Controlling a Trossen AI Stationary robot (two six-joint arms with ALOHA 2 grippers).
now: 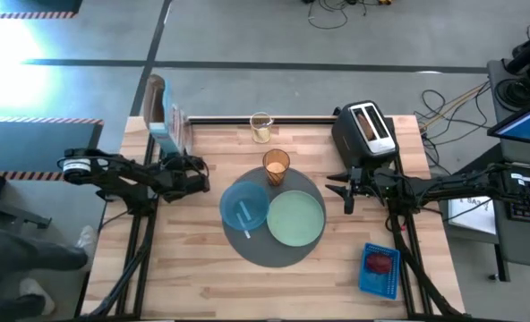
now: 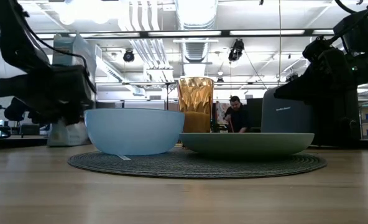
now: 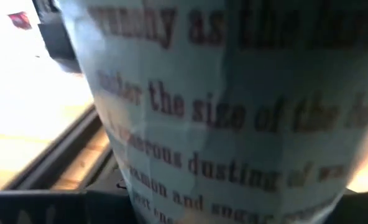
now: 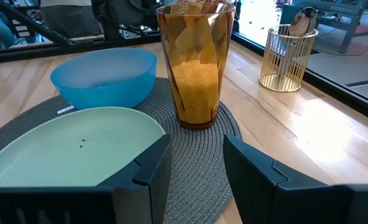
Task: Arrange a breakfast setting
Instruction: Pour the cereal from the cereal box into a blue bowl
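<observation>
A round dark-grey mat lies mid-table. On it stand a small blue bowl, a pale-green plate and an amber tumbler. My right gripper is open and empty just right of the plate; its wrist view faces the tumbler. My left gripper is beside an upright pale-blue cereal box at the far left. The box's printed face fills the left wrist view. A toast slice sticks up from the toaster. A red fruit lies in the blue basket.
The black-and-silver toaster stands at the far right, just behind my right gripper. The blue slotted basket sits at the near right. A gold wire holder stands at the far edge. Bare wood lies along the near edge. A person shows far behind the table.
</observation>
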